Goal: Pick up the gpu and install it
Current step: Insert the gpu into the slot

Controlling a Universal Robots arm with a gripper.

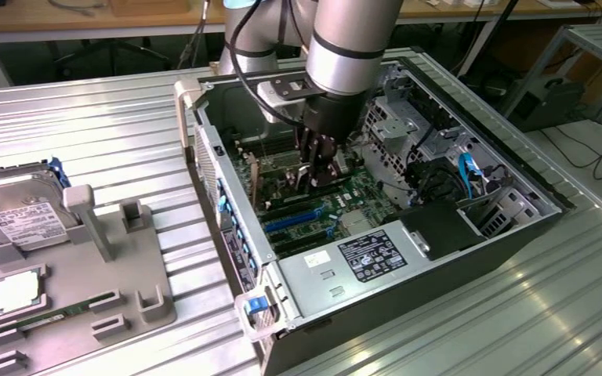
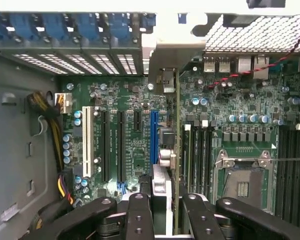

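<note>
Exterior view: a metal table [image 1: 103, 133] holds an open computer case [image 1: 510, 235] lying on its side, with its motherboard [image 1: 328, 207] facing up. A grey robot arm [image 1: 348, 39] reaches straight down into the case. Its black gripper [image 1: 317, 184] hangs low over the middle of the board. The card between the fingers is hard to make out from here. A silver power supply [image 1: 369, 258] with a black label sits in the near corner of the case. On the exterior view's left, well apart from the case, a grey holder [image 1: 103, 290] carries a hard drive [image 1: 19, 219].

Wrist view: the camera looks down past the gripper [image 2: 167, 220] onto the motherboard [image 2: 130, 100]. The gpu [image 2: 176, 150] stands on edge, seen as a thin line running away from the fingers [image 2: 140, 215] toward the slotted back wall of the case. The fingers are clamped on it from both sides. Its silver bracket [image 2: 172, 50] sits up against the back wall, beside a row of blue latches [image 2: 65, 25]. The card lies just beside a blue slot [image 2: 154, 135] and parallel to it, between that slot and the memory slots [image 2: 197, 150]. Whether its edge is seated in a slot cannot be told. A white slot [image 2: 87, 142] lies further off, and a CPU socket [image 2: 242, 180] is on the far side of the memory slots.
</note>
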